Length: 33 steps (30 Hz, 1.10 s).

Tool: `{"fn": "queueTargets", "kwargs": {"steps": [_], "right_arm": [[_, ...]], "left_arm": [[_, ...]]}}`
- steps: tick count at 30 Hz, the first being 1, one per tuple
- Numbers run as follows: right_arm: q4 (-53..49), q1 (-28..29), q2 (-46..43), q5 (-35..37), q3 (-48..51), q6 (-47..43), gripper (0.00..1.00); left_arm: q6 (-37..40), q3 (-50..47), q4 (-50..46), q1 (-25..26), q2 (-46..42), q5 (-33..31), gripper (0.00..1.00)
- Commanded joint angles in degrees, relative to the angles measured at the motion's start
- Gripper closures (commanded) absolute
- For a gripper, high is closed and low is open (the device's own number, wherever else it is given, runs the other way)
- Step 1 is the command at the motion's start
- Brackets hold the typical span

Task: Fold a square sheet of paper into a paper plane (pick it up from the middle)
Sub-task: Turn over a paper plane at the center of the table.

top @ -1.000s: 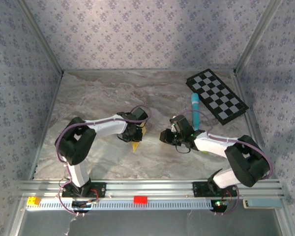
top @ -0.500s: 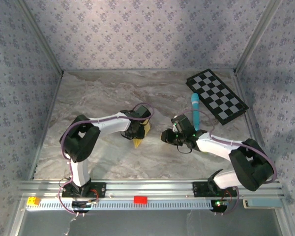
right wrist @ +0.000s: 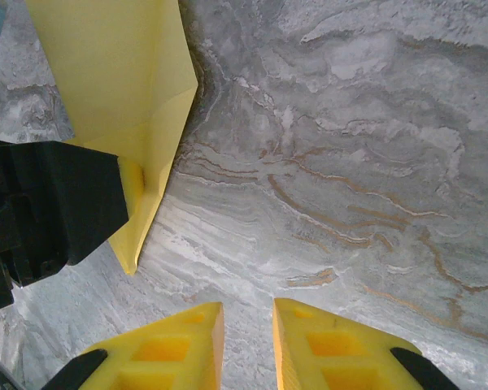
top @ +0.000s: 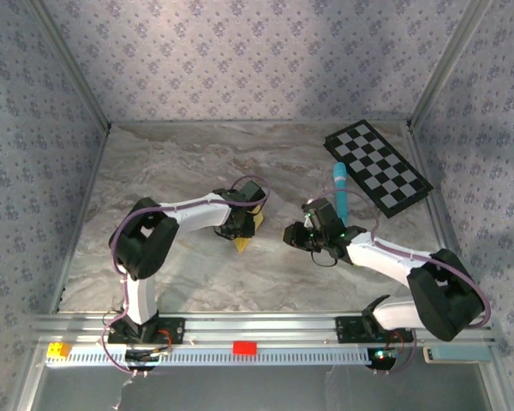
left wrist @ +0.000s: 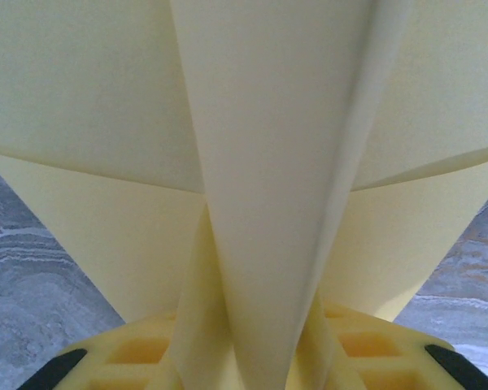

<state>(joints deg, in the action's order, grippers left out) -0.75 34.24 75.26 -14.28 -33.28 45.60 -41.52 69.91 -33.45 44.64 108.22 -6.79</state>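
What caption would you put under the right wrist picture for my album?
Empty right fingers above the marble table, with the folded yellow paper nearby.

Soft, even overhead light; faint shadows on the bench (top: 154, 163). The yellow paper (left wrist: 260, 162) against the left pincer (left wrist: 246, 357) is blurred up close.

Paper (top: 243, 241) left of marker (top: 340, 195)

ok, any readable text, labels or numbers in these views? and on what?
None can be read.
The checkered board has plain squares only.
Any print on the light-blue marker is too small to tell.
The yellow paper is blank.
The wallpaper is a flower pattern.
The red block and yellow block on the front rail are too small to show markings.
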Motion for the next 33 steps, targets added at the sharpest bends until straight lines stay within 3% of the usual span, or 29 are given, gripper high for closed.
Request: {"fn": "queueTargets", "kwargs": {"steps": [1,17,22,24,28,33], "right_arm": [[-1.44,-0.45,-1.63,1.04,-0.30,-1.00,0.76],[-3.93,-1.40,-4.77,1.93,-0.34,-1.72,0.75],[-10.55,-2.81,-9.77,7.11,-2.54,-5.74,0.72],[-14.99,-3.93,-13.30,11.30,-3.98,-9.01,0.60],[-22.05,-8.00,-20.22,22.53,-6.91,-13.10,0.44],[-19.82,-14.60,-23.06,34.96,-5.66,-24.01,0.32]], "left_arm": [[-1.67,1.43,-2.46,0.04,-0.40,-0.76,0.67],[-3.79,3.39,-4.04,0.02,-6.89,-0.61,0.56],[-3.23,1.84,-4.10,0.03,-13.13,-3.27,0.53],[-2.11,0.43,-3.96,-0.07,-17.96,-6.66,0.50],[1.54,-4.85,-1.69,-1.47,-28.73,-14.00,0.42],[7.57,-15.38,3.65,-9.86,-41.14,-17.55,0.33]]}}
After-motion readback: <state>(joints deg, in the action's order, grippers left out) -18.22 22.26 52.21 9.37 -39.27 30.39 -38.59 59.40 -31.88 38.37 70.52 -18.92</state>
